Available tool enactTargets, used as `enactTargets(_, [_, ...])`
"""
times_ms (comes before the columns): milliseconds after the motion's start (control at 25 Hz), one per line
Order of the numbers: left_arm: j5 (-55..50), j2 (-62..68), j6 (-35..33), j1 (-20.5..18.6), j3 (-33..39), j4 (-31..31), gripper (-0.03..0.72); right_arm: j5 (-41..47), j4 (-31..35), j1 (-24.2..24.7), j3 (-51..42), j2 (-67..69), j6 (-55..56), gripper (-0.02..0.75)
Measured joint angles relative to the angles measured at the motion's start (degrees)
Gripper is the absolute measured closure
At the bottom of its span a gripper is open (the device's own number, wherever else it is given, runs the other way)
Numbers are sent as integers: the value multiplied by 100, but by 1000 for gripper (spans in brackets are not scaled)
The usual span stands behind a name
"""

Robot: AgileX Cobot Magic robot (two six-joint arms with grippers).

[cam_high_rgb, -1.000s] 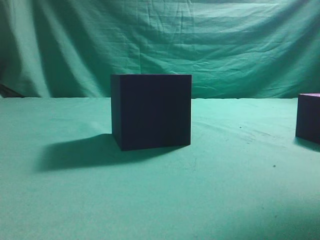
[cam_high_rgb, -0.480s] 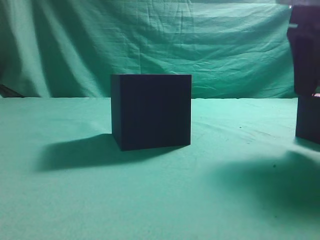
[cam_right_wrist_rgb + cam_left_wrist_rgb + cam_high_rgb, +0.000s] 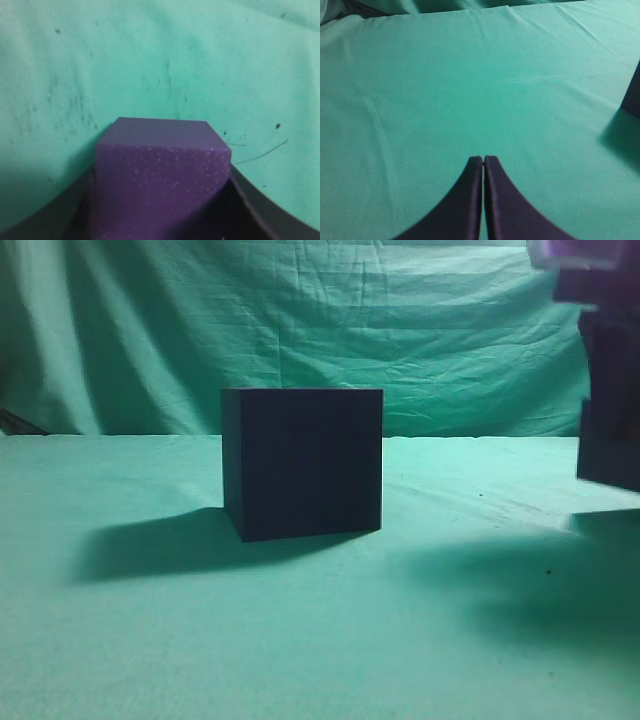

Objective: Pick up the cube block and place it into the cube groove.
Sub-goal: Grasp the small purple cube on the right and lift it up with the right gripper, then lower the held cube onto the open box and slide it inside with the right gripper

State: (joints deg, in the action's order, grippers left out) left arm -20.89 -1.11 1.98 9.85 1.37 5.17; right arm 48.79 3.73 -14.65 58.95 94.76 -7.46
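Note:
The cube groove is the large near-black box [image 3: 303, 462] standing on the green cloth at mid-table; its recess does not show from this side. My right gripper [image 3: 161, 212] is shut on the cube block [image 3: 162, 165], a small dark purple-black cube held between the two fingers. In the exterior view the cube block [image 3: 610, 455] hangs a little above the cloth at the far right edge, under the dark right arm [image 3: 605, 330]. My left gripper [image 3: 483, 159] is shut and empty over bare cloth.
Green cloth covers the table [image 3: 320, 640] and hangs as a backdrop [image 3: 300, 310]. A dark corner [image 3: 634, 97], probably the big box, with its shadow shows at the right edge of the left wrist view. The arm's shadow lies on the cloth at the right [image 3: 540, 580].
The right arm came down into view at the far right, closed on the cube block and lifted it off the cloth. The big box has not moved.

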Motion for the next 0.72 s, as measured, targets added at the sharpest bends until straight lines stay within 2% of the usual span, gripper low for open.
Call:
enactTargets(240, [0, 0, 0, 0, 0, 0, 688, 1229, 272, 0, 1303, 0, 12, 310])
enactTargets(360, [0, 0, 0, 0, 0, 0, 688, 1661, 450, -190, 1900, 0, 22, 310])
enactTargets(520, [0, 0, 0, 0, 0, 0, 688, 1826, 498, -1066, 2432, 0, 198, 310])
enactTargets(720, [0, 0, 0, 0, 0, 0, 688, 1518, 493, -2326, 2668, 142, 1318, 310])
